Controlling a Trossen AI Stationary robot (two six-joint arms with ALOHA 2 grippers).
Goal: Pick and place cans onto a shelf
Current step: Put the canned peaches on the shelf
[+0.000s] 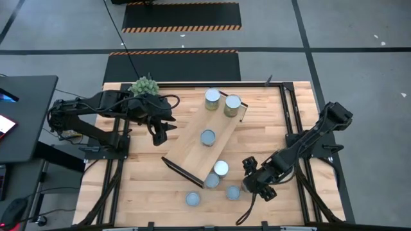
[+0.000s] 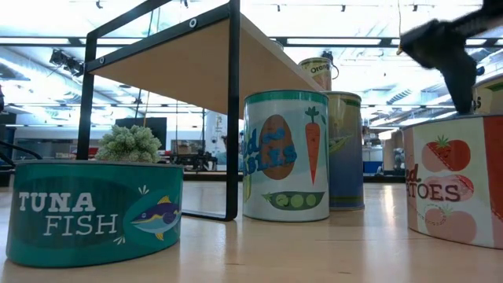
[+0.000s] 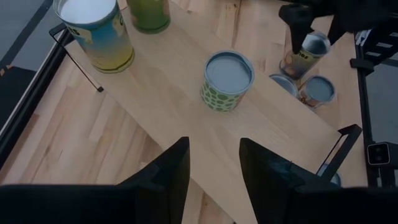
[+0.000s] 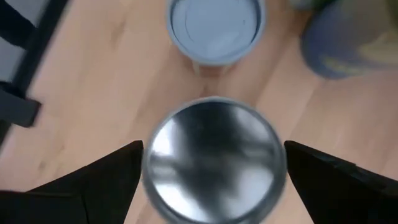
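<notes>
I am working on the pick: getting my right gripper (image 4: 213, 148) around the next can to go up. Its fingers are spread wide and holding nothing. The small round can with the silvery metal top (image 4: 214, 171) is standing upright on the pale plank tabletop (image 1: 141, 186), centred in the gap between the two fingers, with bare wood showing on either side of it. So I am judging that neither pad is touching it yet.

Just beyond my fingertips a second can with a blue-grey lid (image 4: 216, 28) is standing, and a taller bluish can (image 4: 348, 37) is off to one side of that.

The long light-wood shelf board with thin dark end edges (image 1: 189, 151) is lying beyond these cans, away from my right fingers. It is already carrying three cans; four are waiting on the table, so I judge the job is not yet half done.

My left gripper (image 3: 214, 171) is hovering to the left of the shelf, its fingers parted and empty, with the green-dotted can (image 3: 227, 81) on the board ahead of them.

Next I should be closing evenly on the silvery can, lifting straight up clear of its two neighbours, then carrying it to a bare stretch of the shelf.
</notes>
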